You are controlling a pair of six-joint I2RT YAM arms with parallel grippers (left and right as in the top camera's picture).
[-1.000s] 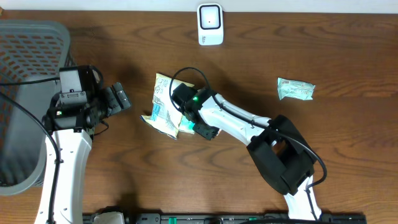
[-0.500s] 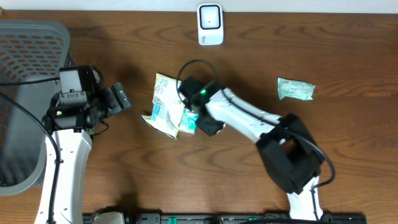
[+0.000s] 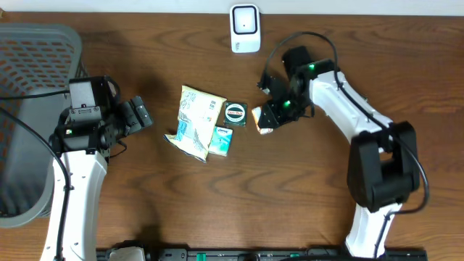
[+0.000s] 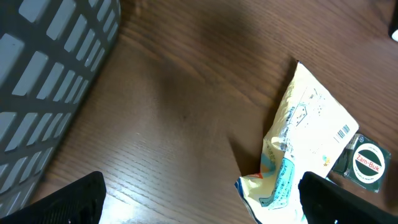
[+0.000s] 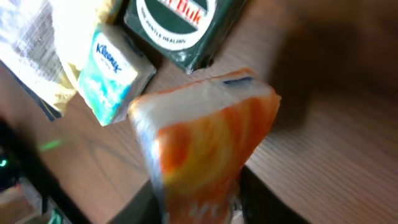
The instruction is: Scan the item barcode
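1. The right pincer (image 3: 274, 116) is clamped on an orange-and-white packet (image 3: 262, 126), just to the right of the green Zam-Buk box (image 3: 235, 114).
2. In the right wrist view the packet (image 5: 205, 137) fills the middle, gripped from both sides, with the Zam-Buk box (image 5: 180, 25) close behind it. Whether the packet touches the desk (image 3: 145, 188) I cannot tell.
3. The white scanner (image 3: 245, 27) stands at the far edge of the desk, well beyond the Zam-Buk box and slightly right of it.
4. A Kleenex pack (image 3: 221, 139) lies just in front of the Zam-Buk box, on its left side.
5. A pale yellow bag (image 3: 192, 116) lies against the Zam-Buk box's left side, its barcode face up in the left wrist view (image 4: 317, 143).
6. The left pincer (image 3: 140, 114) is well left of the Zam-Buk box, jaws wide apart and holding nothing.
7. A grey basket (image 3: 36, 51) sits far left of the Zam-Buk box.
8. A mint-green packet (image 3: 345, 104) lies well to the right of the Zam-Buk box.
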